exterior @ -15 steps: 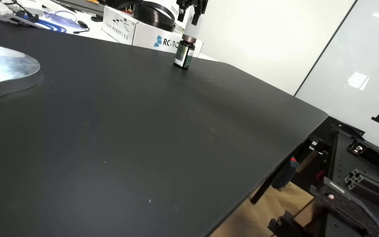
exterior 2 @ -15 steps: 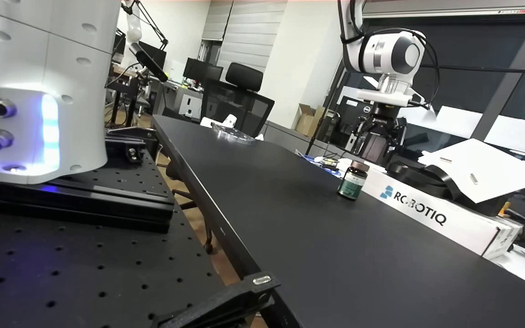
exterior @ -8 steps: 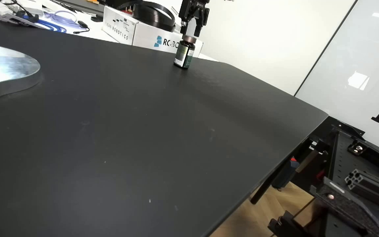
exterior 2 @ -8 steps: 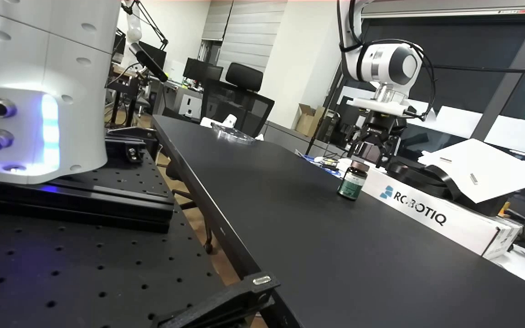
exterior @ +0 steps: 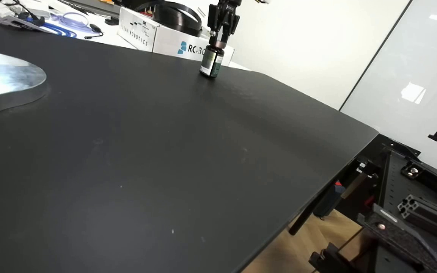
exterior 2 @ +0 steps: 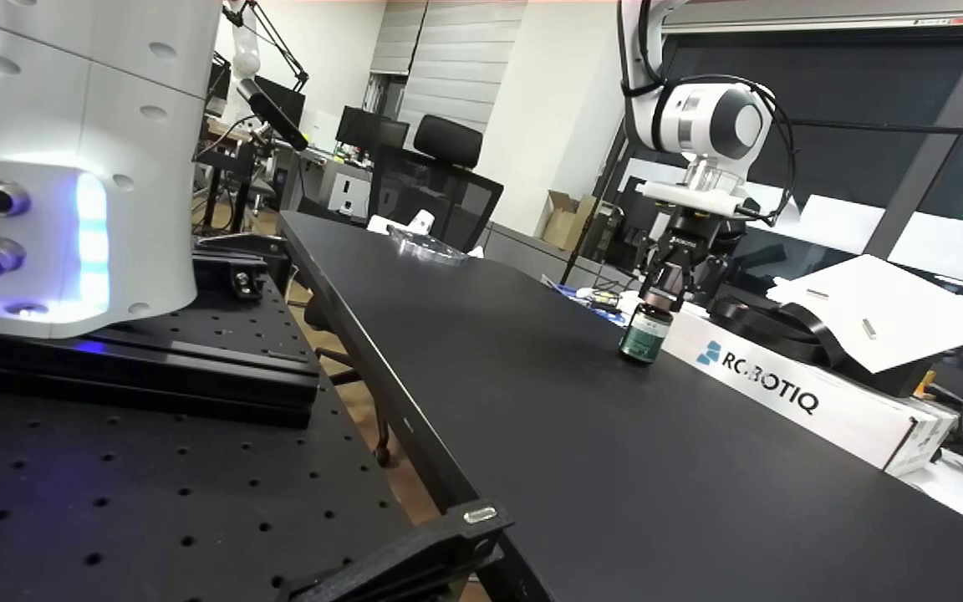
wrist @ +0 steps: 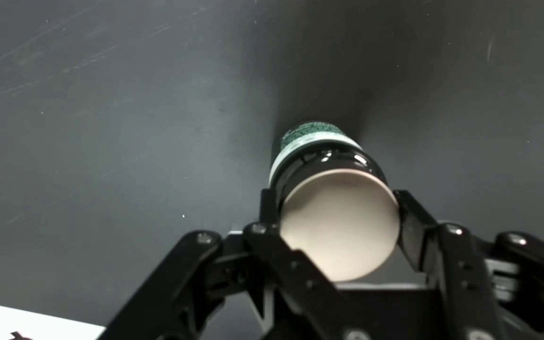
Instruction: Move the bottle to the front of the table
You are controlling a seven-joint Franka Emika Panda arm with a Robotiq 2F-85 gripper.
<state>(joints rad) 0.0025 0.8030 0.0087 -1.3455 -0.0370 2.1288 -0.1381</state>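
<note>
The bottle [exterior 2: 645,336], dark with a green and pale label, stands upright at the table's far edge, next to a white box. In the wrist view its brownish cap [wrist: 340,226] fills the space between the fingers of my gripper [wrist: 338,210], one on each side and pressed against it. From above, the gripper [exterior: 218,42] comes down over the cap in both exterior views. I cannot tell whether the bottle's base still touches the black table [exterior: 157,159] or is a hair above it.
The white Robotiq box [exterior 2: 774,393] runs along the far edge close to the bottle, with a black coiled strip [exterior: 176,18] on top. A shiny silver piece [exterior: 10,79] lies on the table. A black clamp [exterior 2: 465,527] grips the table's edge near the robot base [exterior 2: 89,167].
My gripper has come down over the bottle and its fingers have closed on the cap. In both exterior views the bottle sits very slightly higher than before.
</note>
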